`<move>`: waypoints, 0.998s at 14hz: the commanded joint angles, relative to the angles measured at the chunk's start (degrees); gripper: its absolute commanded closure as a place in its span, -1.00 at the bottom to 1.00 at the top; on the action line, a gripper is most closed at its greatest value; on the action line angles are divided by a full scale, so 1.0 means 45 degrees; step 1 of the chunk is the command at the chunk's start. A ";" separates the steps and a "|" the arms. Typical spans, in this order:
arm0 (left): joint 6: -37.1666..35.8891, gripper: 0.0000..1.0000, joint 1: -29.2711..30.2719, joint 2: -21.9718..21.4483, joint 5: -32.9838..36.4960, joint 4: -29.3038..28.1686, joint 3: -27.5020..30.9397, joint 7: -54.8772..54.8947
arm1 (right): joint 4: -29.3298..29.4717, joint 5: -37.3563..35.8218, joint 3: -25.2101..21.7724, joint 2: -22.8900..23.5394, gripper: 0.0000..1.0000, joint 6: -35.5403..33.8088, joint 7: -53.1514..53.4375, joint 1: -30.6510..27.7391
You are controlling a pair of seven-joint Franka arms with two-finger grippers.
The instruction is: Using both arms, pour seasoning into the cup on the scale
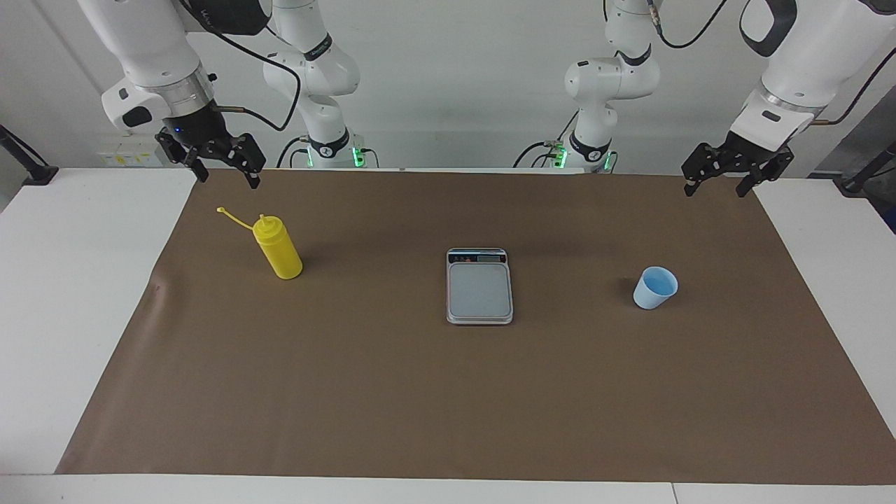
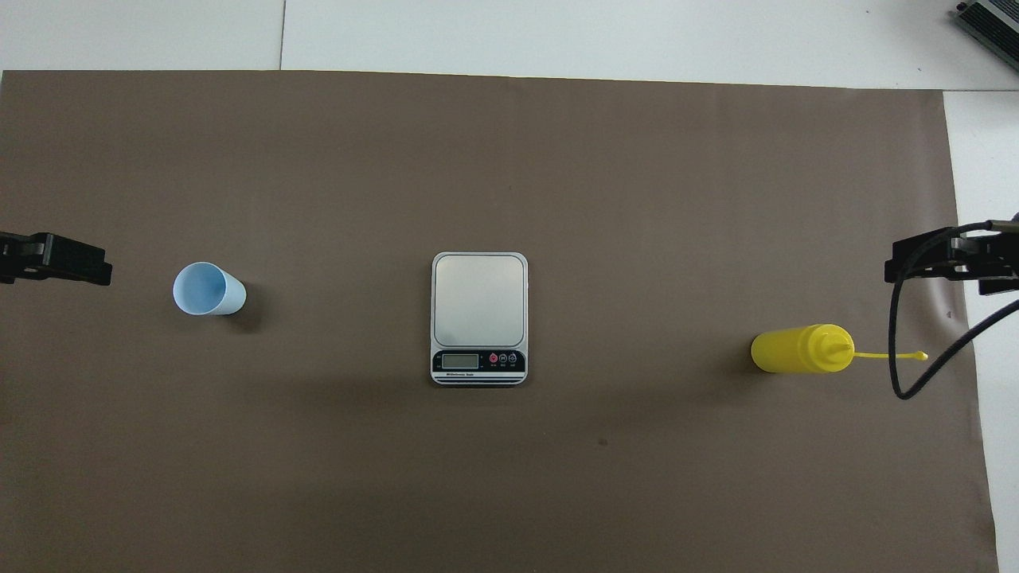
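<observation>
Cup [image 1: 656,287] beside bare scale [image 1: 479,287], both grippers spread wide, holding nothing

1. The seasoning [image 1: 278,247] was bright yellow all over, nozzle and cap strap included; it stood nearest the right gripper [image 1: 225,169], which was black.
2. The cup [image 1: 656,287] was pale blue outside and a brighter blue inside, nearest the black left gripper [image 1: 719,176].
3. The scale [image 1: 479,285], between the two grippers, was silver-grey with a grey plate and a dark display strip bearing a red button.
4. The arms [image 1: 150,52] were white, with black cables.
5. The table [image 1: 70,266] was white under a plain brown mat [image 1: 448,392].
</observation>
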 commanded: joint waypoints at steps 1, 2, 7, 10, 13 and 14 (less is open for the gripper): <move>0.0116 -1.00 -0.0138 -0.0450 -0.0118 -0.0507 0.0123 0.0204 | -0.0154 0.0042 0.0089 -0.0170 -1.00 -0.0075 0.0276 -0.0045; 0.0116 -1.00 -0.0138 -0.0450 -0.0118 -0.0507 0.0123 0.0204 | -0.0154 0.0042 0.0089 -0.0170 -1.00 -0.0056 0.0276 -0.0065; 0.0194 -1.00 -0.0138 -0.0469 -0.0118 -0.0565 0.0123 0.0204 | -0.0173 0.0042 0.0069 -0.0190 -1.00 -0.0154 0.0276 -0.0065; 0.0623 -1.00 -0.0022 -0.0508 -0.0118 -0.0857 0.0143 0.0067 | -0.0173 0.0042 0.0069 -0.0190 -1.00 -0.0193 0.0276 -0.0065; 0.1130 -1.00 0.0018 -0.0178 -0.0118 -0.0956 0.0143 0.0028 | -0.0193 0.0042 0.0069 -0.0209 -1.00 -0.0232 0.0257 -0.0104; 0.1345 -1.00 0.0057 0.0017 -0.0118 -0.1053 0.0162 0.0009 | -0.0270 0.0062 0.0069 -0.0248 -1.00 -0.0232 0.0257 -0.0104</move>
